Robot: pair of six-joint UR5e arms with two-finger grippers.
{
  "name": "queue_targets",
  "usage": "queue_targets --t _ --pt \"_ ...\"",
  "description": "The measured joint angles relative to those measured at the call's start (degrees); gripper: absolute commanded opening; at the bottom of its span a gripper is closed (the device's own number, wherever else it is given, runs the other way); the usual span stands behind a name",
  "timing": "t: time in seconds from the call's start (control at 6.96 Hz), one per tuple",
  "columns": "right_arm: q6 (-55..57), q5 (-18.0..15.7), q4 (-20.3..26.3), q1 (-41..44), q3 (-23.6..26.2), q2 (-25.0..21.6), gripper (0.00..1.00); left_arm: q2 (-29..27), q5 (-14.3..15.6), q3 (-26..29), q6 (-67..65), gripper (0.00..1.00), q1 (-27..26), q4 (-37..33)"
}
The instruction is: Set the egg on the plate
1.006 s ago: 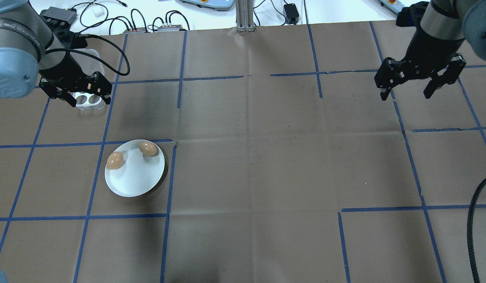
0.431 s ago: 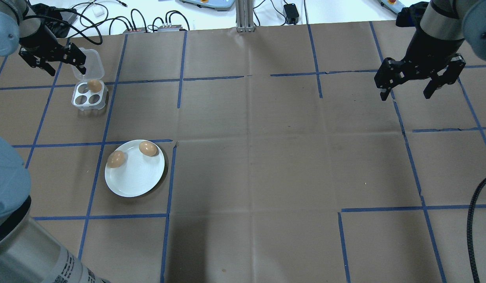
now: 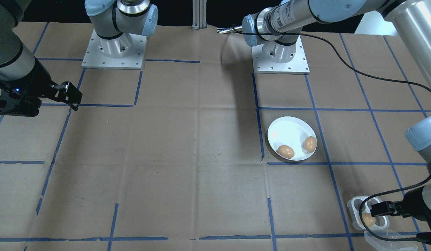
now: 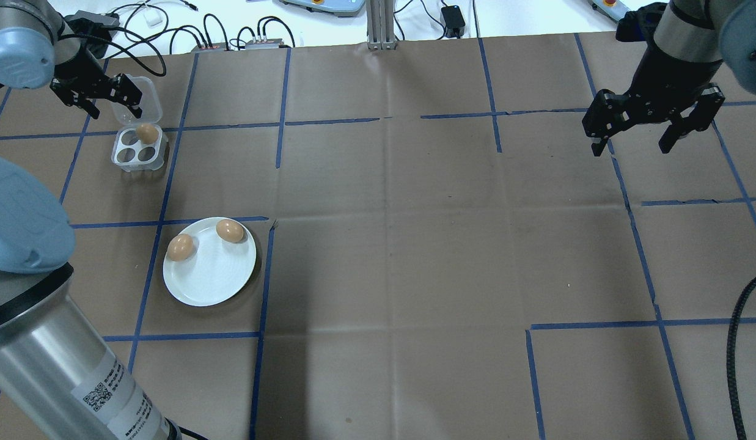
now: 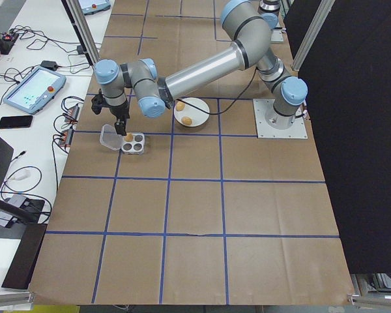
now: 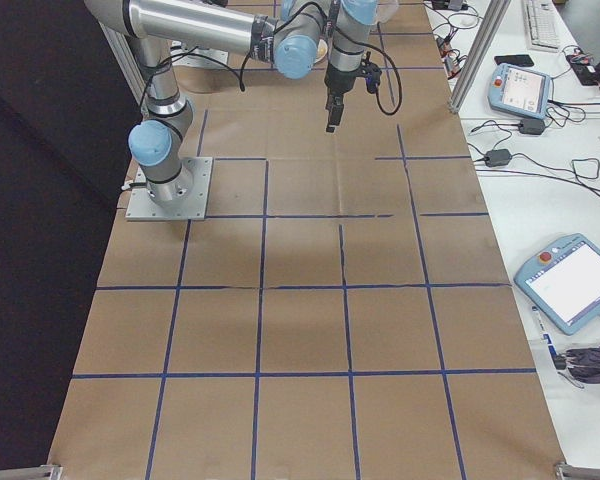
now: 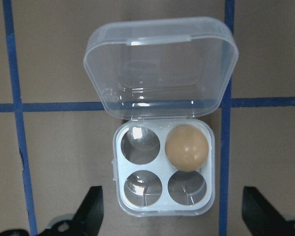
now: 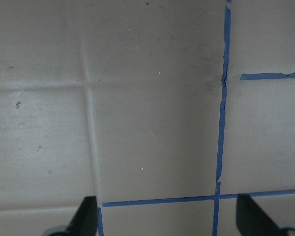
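Brown and smooth, the last oval egg (image 7: 186, 147) sits in one cup of a small white four-cup egg tray (image 7: 163, 173) with its clear plastic lid (image 7: 160, 66) swung open; the other three cups are bare. The left gripper (image 4: 101, 98) hangs above the lid side of the tray, fingers spread wide and holding nothing, so the egg lies just ahead of it and below. The right gripper (image 4: 651, 125), also wide open and empty, hovers over bare brown paper well apart, making the left arm plainly the nearer. The round glossy white plate (image 4: 214, 284) rests nearby with two brown eggs (image 4: 179, 247) along its rim. The left wrist view shows which cup is filled; the overhead view shows tray and plate together.
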Motion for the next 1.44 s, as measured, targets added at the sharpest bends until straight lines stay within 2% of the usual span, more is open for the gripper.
queue_targets --t 0.14,0.43,0.57,0.86,1.15,1.44 --pt "0.0 0.0 0.0 0.0 0.0 0.0 1.0 -0.9 0.0 -0.9 0.2 0.99 -0.2 0.6" --pt "0.0 0.0 0.0 0.0 0.0 0.0 1.0 -1.6 0.1 -4.2 0.5 0.99 -0.4 6.3" --pt "0.0 0.0 0.0 0.0 0.0 0.0 1.0 -1.8 0.1 -5.0 0.7 0.94 -0.4 8.3" --pt "0.0 0.0 0.0 0.0 0.0 0.0 1.0 -2.1 0.1 -5.4 0.8 0.72 -0.4 9.6" --pt "0.0 0.0 0.0 0.0 0.0 0.0 1.0 -2.1 0.1 -5.4 0.8 0.59 -0.5 9.7" --pt "0.0 0.0 0.0 0.0 0.0 0.0 1.0 -1.7 0.1 -5.4 0.7 0.37 -0.6 9.6"
